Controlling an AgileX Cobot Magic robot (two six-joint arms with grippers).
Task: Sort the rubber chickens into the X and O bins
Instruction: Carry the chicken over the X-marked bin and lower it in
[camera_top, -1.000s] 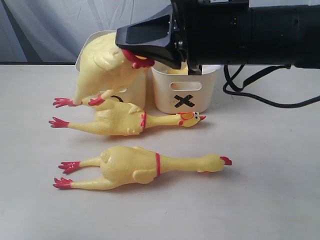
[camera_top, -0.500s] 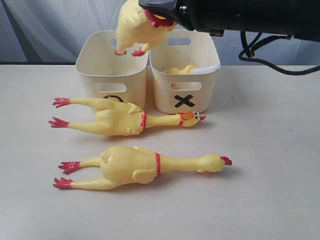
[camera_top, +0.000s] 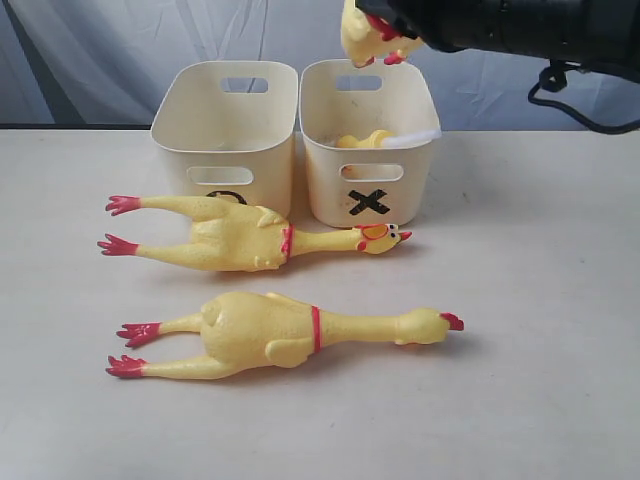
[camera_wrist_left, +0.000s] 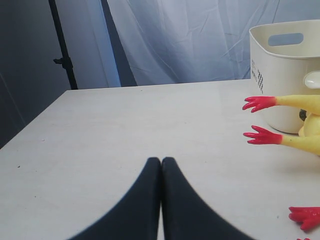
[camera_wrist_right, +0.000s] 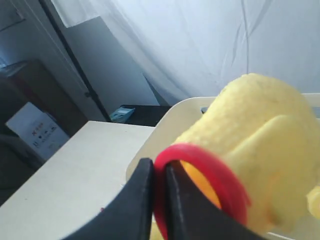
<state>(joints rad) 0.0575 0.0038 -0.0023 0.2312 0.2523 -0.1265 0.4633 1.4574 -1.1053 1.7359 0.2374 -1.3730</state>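
Note:
My right gripper (camera_top: 388, 20) is shut on a rubber chicken (camera_top: 361, 33), which hangs high over the back of the X bin (camera_top: 408, 190). In the right wrist view the fingers (camera_wrist_right: 145, 185) pinch its red neck band (camera_wrist_right: 210, 170), with the yellow body (camera_wrist_right: 260, 140) beyond. A yellow toy (camera_top: 360, 140) lies inside the X bin. The O bin (camera_top: 180, 130) stands to its left, its mark half hidden. Two chickens lie on the table: one (camera_top: 240, 240) in front of the bins, one (camera_top: 270, 330) nearer. My left gripper (camera_wrist_left: 161, 161) is shut and holds nothing, low over bare table.
Red chicken feet (camera_wrist_left: 260, 103) and the O bin's end wall (camera_wrist_left: 285, 75) show at the side of the left wrist view. A black cable (camera_top: 580, 110) trails behind the X bin at the right. A pale curtain hangs behind the table.
My right gripper has carried the chicken back and to the right, from in front of the O bin to above the X bin. The chickens on the table have not moved.

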